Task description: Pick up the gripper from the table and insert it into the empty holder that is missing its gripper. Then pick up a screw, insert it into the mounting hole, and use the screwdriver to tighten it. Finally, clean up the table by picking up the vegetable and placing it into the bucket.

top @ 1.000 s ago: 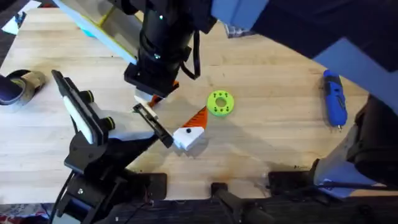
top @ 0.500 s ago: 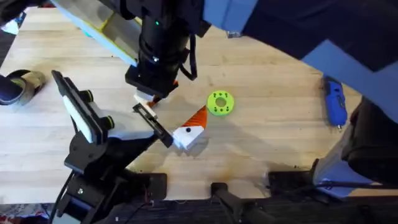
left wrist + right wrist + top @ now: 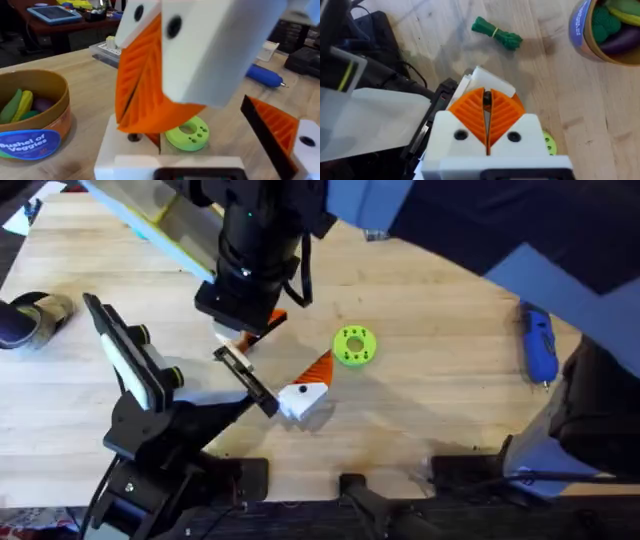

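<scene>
- The holder [image 3: 135, 375] stands at the left of the desk [image 3: 440, 390]. Its thin crossbar [image 3: 245, 377] points toward the middle, I think so that a piece can be put on from that side.
- My right gripper [image 3: 250, 330] has reached across and hangs just above the crossbar's end. It is closed on a small dark screw, and the broad orange wedge hangs below. I judge that this is the insertion step.
- The similar piece with a black dot [image 3: 303, 392] is mounted on the crossbar. It is not the one needed.
- The vegetable [image 3: 354, 346] lies near it and is not yet in the bucket [image 3: 30, 125].
- The screwdriver [image 3: 537, 340] lies far right, well apart.
</scene>
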